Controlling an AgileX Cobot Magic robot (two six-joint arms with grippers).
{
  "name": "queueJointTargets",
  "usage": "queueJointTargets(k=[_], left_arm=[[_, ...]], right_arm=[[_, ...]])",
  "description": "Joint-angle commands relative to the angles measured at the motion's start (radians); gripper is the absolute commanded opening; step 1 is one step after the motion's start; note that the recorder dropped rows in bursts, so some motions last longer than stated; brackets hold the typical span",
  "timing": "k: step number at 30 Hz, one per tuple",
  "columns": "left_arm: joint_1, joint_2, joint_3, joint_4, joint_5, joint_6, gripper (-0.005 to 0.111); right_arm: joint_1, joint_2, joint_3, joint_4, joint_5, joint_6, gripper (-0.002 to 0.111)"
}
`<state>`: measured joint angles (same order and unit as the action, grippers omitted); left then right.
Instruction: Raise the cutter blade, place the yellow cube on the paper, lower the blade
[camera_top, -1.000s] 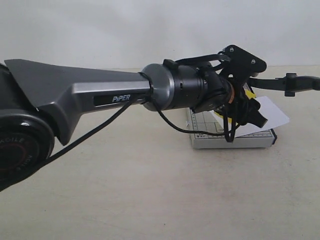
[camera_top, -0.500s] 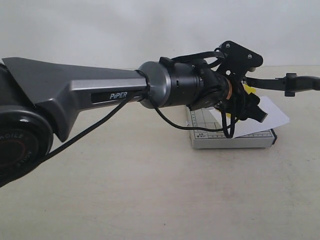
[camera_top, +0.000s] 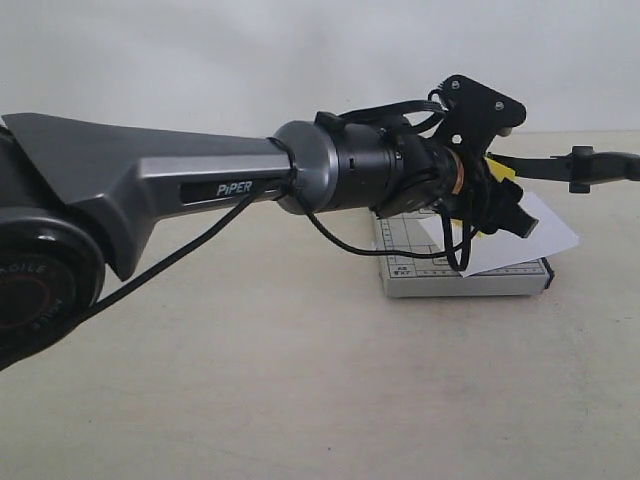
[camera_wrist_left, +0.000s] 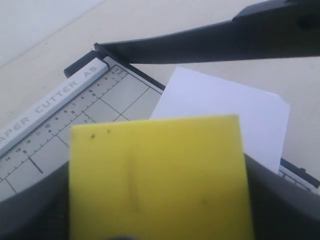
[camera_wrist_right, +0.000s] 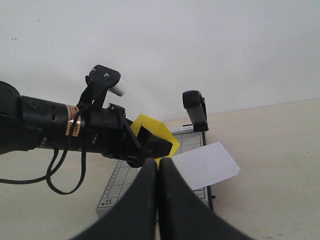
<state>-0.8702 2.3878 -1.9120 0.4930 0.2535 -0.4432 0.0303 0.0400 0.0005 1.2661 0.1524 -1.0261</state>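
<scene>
My left gripper (camera_top: 500, 212) grips the yellow cube (camera_wrist_left: 159, 175) and holds it in the air above the grey gridded base (camera_wrist_left: 75, 112), at the near edge of the white paper (camera_wrist_left: 227, 107). Its dark fingers (camera_wrist_left: 282, 202) flank the cube. The paper (camera_top: 548, 236) lies partly on the base (camera_top: 440, 281) and overhangs its right side. The black cutter blade (camera_top: 600, 165) stands raised off the base, its handle (camera_wrist_right: 196, 107) up in the air. From the right wrist view, the cube (camera_wrist_right: 150, 127) hangs over the base. My right gripper (camera_wrist_right: 158, 167) is shut on nothing, back from the cutter.
The left arm's long grey link (camera_top: 150, 190) and a loose black cable (camera_top: 340, 245) stretch across the beige tabletop (camera_top: 300, 380). A white wall (camera_top: 250, 60) stands behind the table.
The left gripper with the yellow cube has risen slightly and drifted a little left. The blade and paper have not moved.
</scene>
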Motion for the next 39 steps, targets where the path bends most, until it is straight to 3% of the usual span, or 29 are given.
queueJointTargets(k=[1,16,29,32,37,39], left_arm=[[0.001,-0.008,-0.008,-0.007,0.029,-0.007,0.052],[0.001,0.009,-0.008,-0.100,0.027,-0.007,0.076],[0.001,-0.068,-0.008,-0.082,0.037,0.007,0.076],[0.001,-0.128,-0.008,-0.103,0.123,0.007,0.065],[0.001,-0.223,0.005,-0.109,0.273,0.048,0.005],[0.001,-0.273,0.039,-0.117,0.296,0.058,0.006]], right_arm=[[0.001,-0.008,0.000,0.000,0.002,-0.003,0.000],[0.001,-0.008,0.000,0.000,0.002,-0.003,0.000],[0.001,-0.008,0.000,0.000,0.002,-0.003,0.000],[0.001,-0.008,0.000,0.000,0.002,-0.003,0.000],[0.001,-0.008,0.000,0.000,0.002,-0.003,0.000],[0.001,-0.008,0.000,0.000,0.002,-0.003,0.000]])
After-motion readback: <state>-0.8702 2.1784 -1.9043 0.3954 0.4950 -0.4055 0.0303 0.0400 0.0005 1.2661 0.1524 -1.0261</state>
